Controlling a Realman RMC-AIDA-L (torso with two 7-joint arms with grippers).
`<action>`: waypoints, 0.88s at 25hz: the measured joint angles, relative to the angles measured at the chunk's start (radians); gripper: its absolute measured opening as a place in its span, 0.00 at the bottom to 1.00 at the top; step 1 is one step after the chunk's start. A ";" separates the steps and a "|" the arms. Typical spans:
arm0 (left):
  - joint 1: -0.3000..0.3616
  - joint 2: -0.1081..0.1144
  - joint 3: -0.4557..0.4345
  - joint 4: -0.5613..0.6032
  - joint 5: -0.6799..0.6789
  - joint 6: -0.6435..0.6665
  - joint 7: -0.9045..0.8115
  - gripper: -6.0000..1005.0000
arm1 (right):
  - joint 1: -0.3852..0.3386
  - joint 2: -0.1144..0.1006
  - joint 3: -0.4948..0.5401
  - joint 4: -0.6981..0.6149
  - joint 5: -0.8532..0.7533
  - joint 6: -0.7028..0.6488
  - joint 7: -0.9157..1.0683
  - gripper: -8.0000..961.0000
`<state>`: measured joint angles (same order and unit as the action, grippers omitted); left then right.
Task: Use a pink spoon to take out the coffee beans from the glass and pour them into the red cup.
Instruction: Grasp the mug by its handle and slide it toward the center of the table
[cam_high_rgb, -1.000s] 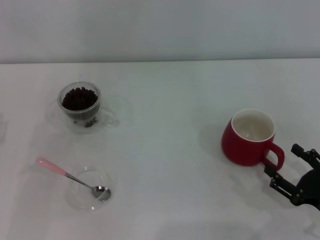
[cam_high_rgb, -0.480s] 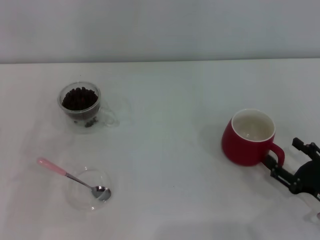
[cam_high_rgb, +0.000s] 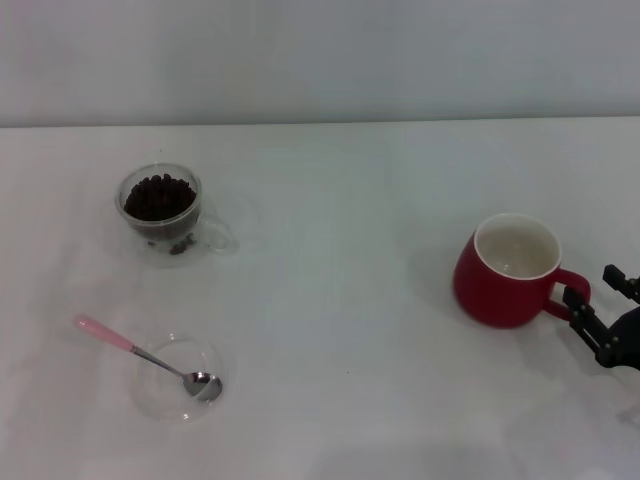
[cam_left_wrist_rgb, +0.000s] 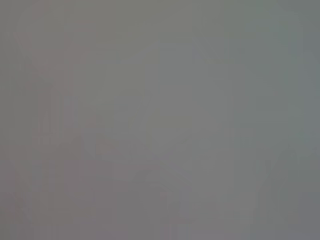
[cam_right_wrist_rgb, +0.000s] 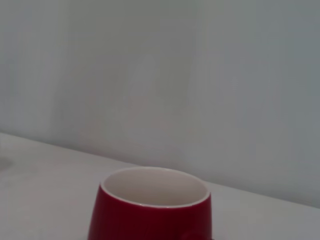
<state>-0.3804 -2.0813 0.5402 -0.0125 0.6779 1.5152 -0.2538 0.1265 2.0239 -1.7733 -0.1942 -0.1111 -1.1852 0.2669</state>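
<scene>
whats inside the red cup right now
The red cup shows only a bare white inside, no coffee beans; those sit in the glass. Its very bottom is hidden by the near wall.

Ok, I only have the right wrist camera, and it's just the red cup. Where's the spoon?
Observer: The pink spoon lies on the robot's left, near side, its bowl in a shallow glass dish.
Operator: And the beans?
Observer: The coffee beans fill the glass mug, farther back on the left.
Operator: Where's my tool?
Observer: The right tool is at the handle of the red cup, on the cup's right.
</scene>
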 joint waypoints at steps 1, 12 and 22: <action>0.000 0.000 0.000 0.000 0.000 0.000 0.000 0.70 | 0.002 0.000 0.000 0.000 0.005 0.006 0.000 0.64; -0.001 -0.002 0.001 -0.003 0.004 -0.003 -0.001 0.70 | 0.012 0.001 -0.008 -0.001 0.013 0.041 0.000 0.41; -0.002 0.000 0.001 -0.003 0.004 -0.005 -0.001 0.70 | 0.016 0.001 -0.012 -0.001 0.007 0.035 0.000 0.21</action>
<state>-0.3823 -2.0815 0.5415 -0.0153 0.6819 1.5107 -0.2547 0.1422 2.0248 -1.7850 -0.1948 -0.1045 -1.1504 0.2668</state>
